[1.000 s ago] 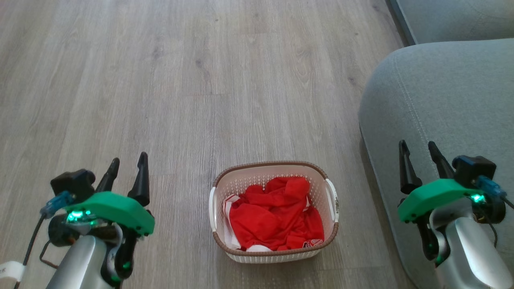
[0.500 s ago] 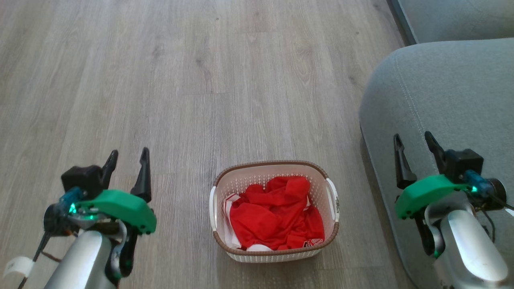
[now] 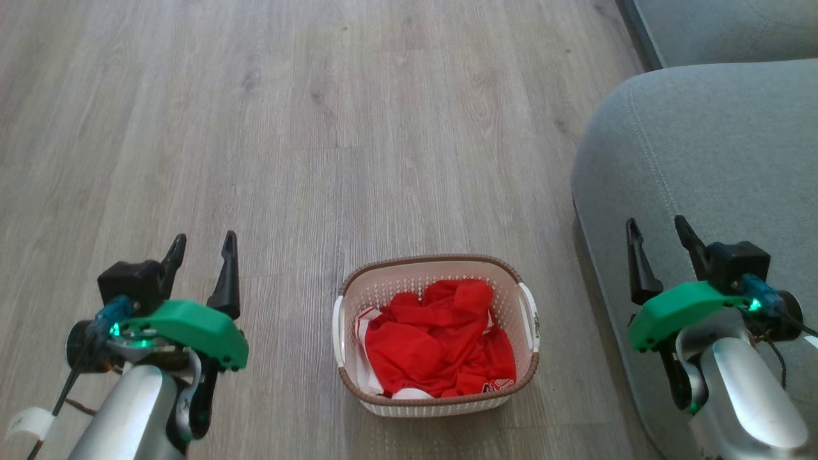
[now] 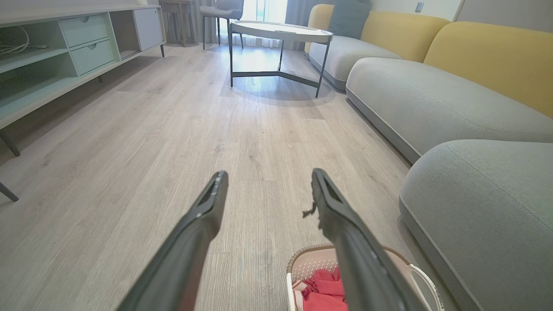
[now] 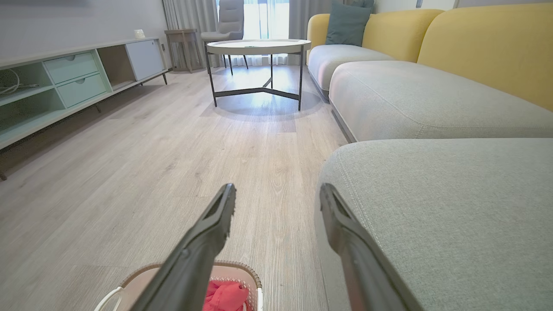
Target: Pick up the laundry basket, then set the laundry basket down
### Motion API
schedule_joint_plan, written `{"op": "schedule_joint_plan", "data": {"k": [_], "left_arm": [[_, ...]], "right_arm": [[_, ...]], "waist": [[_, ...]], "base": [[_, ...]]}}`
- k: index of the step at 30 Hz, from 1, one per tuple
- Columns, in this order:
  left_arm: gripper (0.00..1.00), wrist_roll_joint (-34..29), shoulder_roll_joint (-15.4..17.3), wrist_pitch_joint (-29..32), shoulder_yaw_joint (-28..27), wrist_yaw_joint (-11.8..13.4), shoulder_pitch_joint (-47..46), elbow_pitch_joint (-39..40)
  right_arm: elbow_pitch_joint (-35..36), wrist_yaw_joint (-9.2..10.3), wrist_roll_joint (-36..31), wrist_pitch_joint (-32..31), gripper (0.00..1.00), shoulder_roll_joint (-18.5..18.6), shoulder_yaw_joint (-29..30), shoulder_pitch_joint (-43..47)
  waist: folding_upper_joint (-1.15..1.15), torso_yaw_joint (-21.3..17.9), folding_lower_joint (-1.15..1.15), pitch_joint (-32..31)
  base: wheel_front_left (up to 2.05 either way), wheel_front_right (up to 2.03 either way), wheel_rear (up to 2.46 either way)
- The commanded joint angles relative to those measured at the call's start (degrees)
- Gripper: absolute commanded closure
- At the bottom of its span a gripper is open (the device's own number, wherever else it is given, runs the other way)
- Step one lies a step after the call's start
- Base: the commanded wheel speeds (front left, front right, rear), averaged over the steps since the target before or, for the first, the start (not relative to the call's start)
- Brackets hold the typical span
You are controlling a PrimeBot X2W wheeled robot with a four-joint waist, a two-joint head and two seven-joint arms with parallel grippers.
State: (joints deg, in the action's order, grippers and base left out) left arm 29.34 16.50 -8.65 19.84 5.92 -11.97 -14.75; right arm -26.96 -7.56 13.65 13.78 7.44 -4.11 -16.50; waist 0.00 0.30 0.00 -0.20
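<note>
The laundry basket (image 3: 441, 259) sits on the floor (image 3: 383, 128) between the left gripper (image 3: 204, 237) and right gripper (image 3: 657, 221), one handle facing each; both grippers' jaws spread wide, empty.

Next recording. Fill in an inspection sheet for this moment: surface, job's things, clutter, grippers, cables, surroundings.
Surface: pale wood-plank floor, level and dry-looking.
Job's things: laundry basket stands upright on the floor between the two arms, with red clothing heaped inside; neither side handle is held.
Clutter: nothing seen.
Grippers: left gripper is open and empty, off the basket's left side; right gripper is open and empty, over the sofa's edge.
Cables: a thin dark cable hangs at the left wrist, apart from the basket.
Surroundings: grey sofa close on the basket's right; round coffee table and low media unit farther off.
</note>
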Motion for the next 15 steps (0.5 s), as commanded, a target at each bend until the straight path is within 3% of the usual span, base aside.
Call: {"op": "schedule_joint_plan", "data": {"k": [1,15], "left_arm": [[0.00,0.3,2.0,-0.5,-2.2,0.4,-3.7,1.9],[0.00,0.8,1.9,-0.7,-1.6,0.5,-3.9,1.7]], "right_arm": [[1.5,0.08,0.1,0.5,0.00,0.8,-1.3,-3.0],[1.2,0.08,0.0,0.6,0.00,1.0,-1.4,-3.1]], "waist": [[0.00,0.0,0.00,0.0],[0.00,0.2,0.00,0.6]], "base": [[0.00,0.00,0.00],[0.00,0.00,0.00]]}}
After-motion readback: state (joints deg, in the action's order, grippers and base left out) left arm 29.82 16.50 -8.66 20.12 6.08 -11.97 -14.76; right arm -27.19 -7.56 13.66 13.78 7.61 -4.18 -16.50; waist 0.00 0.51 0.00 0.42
